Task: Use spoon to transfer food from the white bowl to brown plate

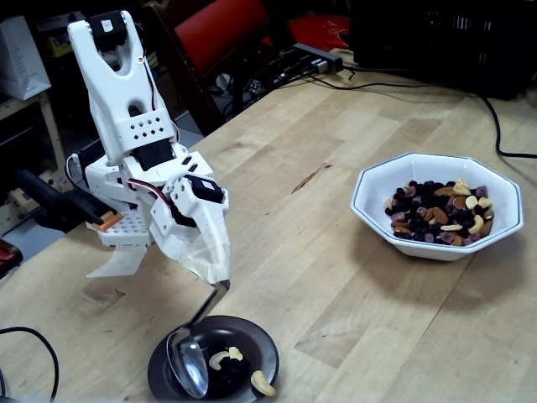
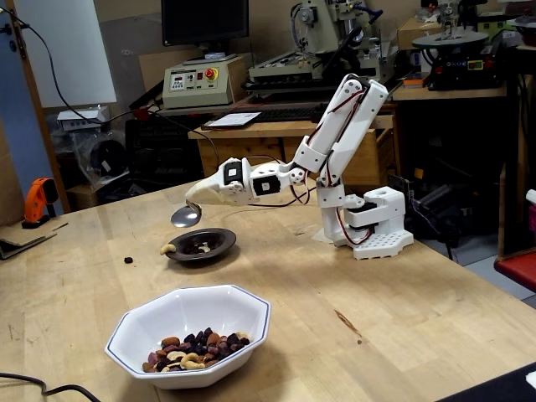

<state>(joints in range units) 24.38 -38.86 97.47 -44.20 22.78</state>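
The silver spoon (image 1: 189,365) hangs from my white gripper (image 1: 220,281), its handle bent upright into the jaws, which are closed around it. The spoon's bowl hovers tilted and empty over the left part of the brown plate (image 1: 260,336). The plate holds a few cashews and dark bits (image 1: 222,359), and one cashew (image 1: 263,384) lies on its rim. The white bowl (image 1: 369,210), at the right, is full of food (image 1: 440,214). In the other fixed view the spoon (image 2: 185,217) floats above the plate (image 2: 219,245), with the bowl (image 2: 251,314) in front.
A dark raisin bit (image 2: 128,260) lies loose on the wooden table left of the plate. The arm's base (image 2: 373,230) stands at the table's far side. Black cables (image 1: 495,126) run behind the bowl, and another cable (image 1: 33,344) curls at the table's near-left edge.
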